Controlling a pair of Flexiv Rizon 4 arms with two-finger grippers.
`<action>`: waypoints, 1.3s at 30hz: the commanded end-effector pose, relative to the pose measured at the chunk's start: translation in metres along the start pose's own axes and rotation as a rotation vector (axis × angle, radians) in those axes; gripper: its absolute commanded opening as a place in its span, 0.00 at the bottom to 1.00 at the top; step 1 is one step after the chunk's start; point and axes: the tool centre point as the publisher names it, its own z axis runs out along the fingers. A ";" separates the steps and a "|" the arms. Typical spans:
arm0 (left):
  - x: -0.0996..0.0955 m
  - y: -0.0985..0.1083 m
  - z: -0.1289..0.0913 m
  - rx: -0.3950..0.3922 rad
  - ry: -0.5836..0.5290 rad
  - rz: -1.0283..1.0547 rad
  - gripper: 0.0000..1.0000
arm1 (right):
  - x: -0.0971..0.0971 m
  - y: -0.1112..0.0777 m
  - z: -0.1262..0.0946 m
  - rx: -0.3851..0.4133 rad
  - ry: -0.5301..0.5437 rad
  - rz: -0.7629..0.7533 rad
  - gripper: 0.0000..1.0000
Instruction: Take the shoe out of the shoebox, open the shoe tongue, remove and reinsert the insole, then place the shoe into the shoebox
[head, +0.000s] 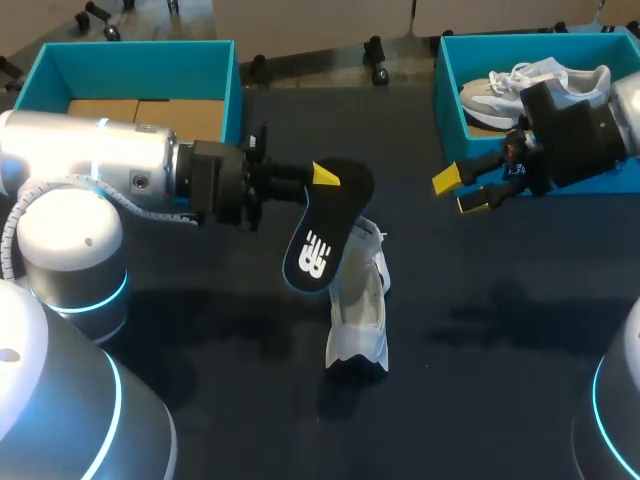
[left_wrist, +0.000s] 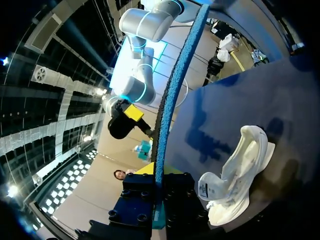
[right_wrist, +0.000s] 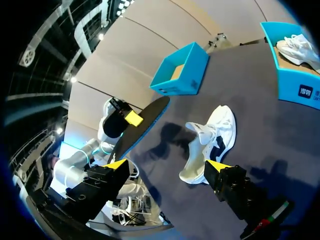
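A white shoe (head: 360, 300) lies on the dark table (head: 500, 340), toe away from me, its opening facing up. My left gripper (head: 328, 180) is shut on the toe end of a black insole (head: 322, 240), which hangs tilted just above the shoe. In the left wrist view the insole (left_wrist: 172, 95) runs edge-on out from between my left gripper's (left_wrist: 156, 176) fingers, with the shoe (left_wrist: 235, 175) beside it. My right gripper (head: 463, 190) stands open and empty to the right of the shoe. Its wrist view shows the shoe (right_wrist: 210, 140) ahead of the right gripper (right_wrist: 167, 167) and the insole (right_wrist: 145, 122) beyond.
A teal shoebox (head: 232, 75) with a cardboard floor stands at the back left. Another teal shoebox (head: 445, 85) at the back right holds a second white shoe (head: 520, 85), partly hidden by my right arm. The right box (right_wrist: 295, 80) sits close beside my right gripper.
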 end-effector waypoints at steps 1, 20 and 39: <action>0.000 0.000 0.001 0.000 0.000 0.001 0.00 | 0.001 -0.001 0.000 -0.001 -0.003 0.002 1.00; 0.000 0.004 0.001 0.044 0.009 -0.053 0.00 | 0.001 -0.003 0.006 0.028 -0.066 -0.089 1.00; 0.014 -0.003 -0.023 0.072 -0.018 -0.189 0.00 | 0.007 0.003 0.021 0.147 -0.091 -0.398 1.00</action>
